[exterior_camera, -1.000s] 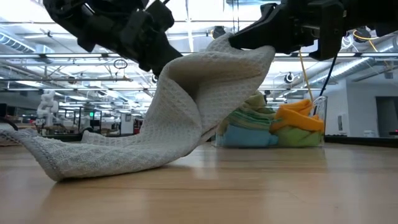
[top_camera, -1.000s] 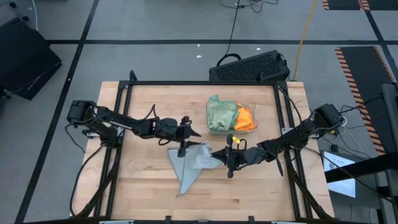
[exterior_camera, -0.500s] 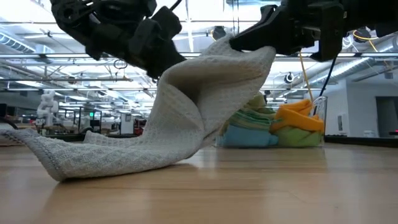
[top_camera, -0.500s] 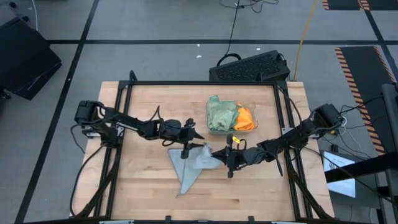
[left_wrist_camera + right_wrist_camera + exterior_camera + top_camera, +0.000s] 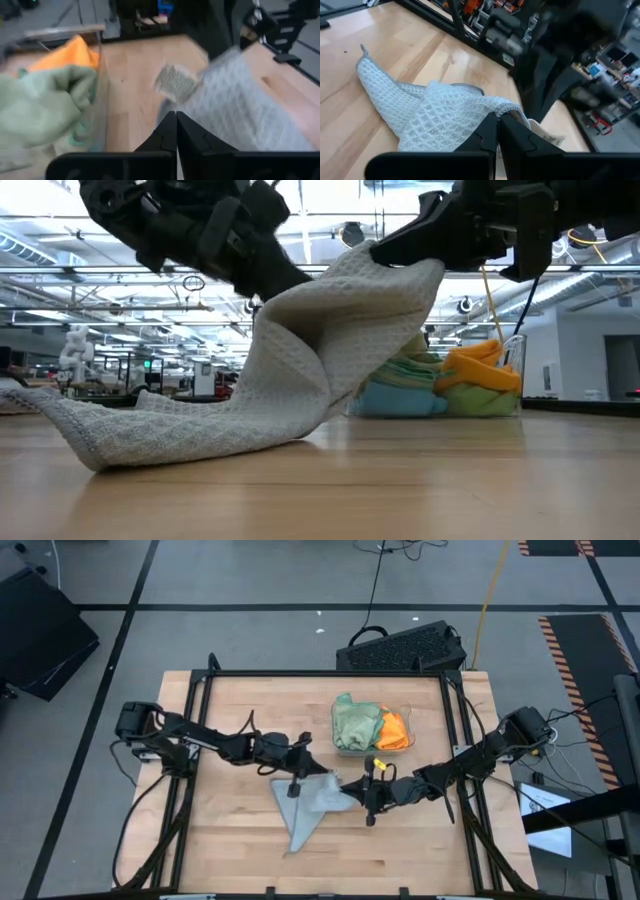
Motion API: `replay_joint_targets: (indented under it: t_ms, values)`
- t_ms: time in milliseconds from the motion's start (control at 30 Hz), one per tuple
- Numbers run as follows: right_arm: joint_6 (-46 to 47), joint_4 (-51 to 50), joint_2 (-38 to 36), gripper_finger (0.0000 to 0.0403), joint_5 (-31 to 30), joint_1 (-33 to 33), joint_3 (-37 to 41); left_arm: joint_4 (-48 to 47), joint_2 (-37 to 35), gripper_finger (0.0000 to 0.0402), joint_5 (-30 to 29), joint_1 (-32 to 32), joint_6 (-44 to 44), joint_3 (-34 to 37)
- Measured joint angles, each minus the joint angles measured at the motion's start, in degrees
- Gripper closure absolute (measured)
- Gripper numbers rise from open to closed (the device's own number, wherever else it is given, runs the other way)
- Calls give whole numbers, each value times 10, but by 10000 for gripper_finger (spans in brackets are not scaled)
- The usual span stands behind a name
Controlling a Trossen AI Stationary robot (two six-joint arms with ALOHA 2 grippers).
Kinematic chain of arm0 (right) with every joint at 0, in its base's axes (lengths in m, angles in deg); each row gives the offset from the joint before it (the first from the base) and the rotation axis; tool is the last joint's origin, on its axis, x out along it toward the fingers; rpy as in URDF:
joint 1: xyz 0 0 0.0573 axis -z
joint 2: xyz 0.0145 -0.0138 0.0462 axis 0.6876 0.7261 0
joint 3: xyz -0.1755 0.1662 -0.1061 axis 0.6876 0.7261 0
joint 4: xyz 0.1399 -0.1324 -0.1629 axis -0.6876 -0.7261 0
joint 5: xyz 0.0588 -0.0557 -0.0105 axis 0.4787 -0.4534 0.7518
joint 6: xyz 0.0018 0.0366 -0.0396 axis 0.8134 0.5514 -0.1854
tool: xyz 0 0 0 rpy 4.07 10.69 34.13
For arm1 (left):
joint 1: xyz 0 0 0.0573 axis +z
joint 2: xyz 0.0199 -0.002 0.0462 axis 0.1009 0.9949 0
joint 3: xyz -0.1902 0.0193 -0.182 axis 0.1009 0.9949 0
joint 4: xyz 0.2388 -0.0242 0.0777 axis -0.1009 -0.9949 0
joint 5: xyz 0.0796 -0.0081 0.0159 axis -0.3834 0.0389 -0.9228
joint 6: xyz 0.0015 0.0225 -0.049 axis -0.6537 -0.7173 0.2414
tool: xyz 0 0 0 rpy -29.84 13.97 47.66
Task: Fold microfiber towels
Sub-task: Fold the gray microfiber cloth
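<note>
**High view: grey towel gripped at one point**

Step in hand, as judged: lifting and opening out the grey towel (image 5: pixel 306 802) ahead of the first fold.

- Left of the towel: left gripper (image 5: pixel 296 778) fully closed beside the towel's upper edge, fingers pinched flat together in the left wrist view. No cloth is held between them.
- Centre: towel draped in a tent from the right gripper, with one long tail trailing down to the table (image 5: pixel 230 840) on the near-left side. Lies just in front of the clear tray (image 5: pixel 372 730), apart from it.
- Right of the towel: right gripper (image 5: pixel 368 792) clamped shut on the opposite edge, cloth bunched at the fingertips in the right wrist view.
- Beyond the towel: remaining towels (image 5: pixel 368 724), sage green and orange from above, heaped in the tray.

Next move, as judged: open both grippers, then regrasp the cloth.

Open room: bare wood to the left of the towel and in front of it. Tighter behind, toward the tray wall; frame rails (image 5: pixel 190 740) bound the table sides.
</note>
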Motion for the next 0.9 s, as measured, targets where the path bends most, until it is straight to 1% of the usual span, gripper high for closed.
replay_joint_targets:
  t_ms: [133, 267, 333, 400, 500, 567, 633, 733, 833, 900]
  values:
    - [37, -3, 0, 386, 0, 0, 0, -46, -45, 400, -36, -23, -11, 0]
    - [76, -5, 0, 348, -11, 0, 0, -102, -101, 400, -96, -58, -17, 0]
    - [90, -15, 0, 335, -13, 0, 0, -127, -111, 400, -113, -71, 3, 0]
    - [92, -29, 0, 340, 0, -1, 0, -157, -111, 399, -130, -83, 34, 0]
    - [106, -53, 0, 382, 3, -2, 0, -179, -90, 393, -150, -96, 97, 0]
    - [118, -70, 0, 396, 19, -1, 0, -206, -68, 386, -151, -105, 132, 1]
    - [129, -80, 0, 395, 43, -1, 0, -203, -42, 379, -153, -113, 170, 2]
    - [127, -117, 0, 400, 96, -3, 0, -198, -8, 364, -163, -121, 211, 0]
    - [124, -162, 0, 398, 154, -5, 0, -170, 28, 338, -177, -123, 233, 1]
    - [149, -190, 0, 397, 182, -5, 0, -139, 44, 316, -181, -122, 241, 1]
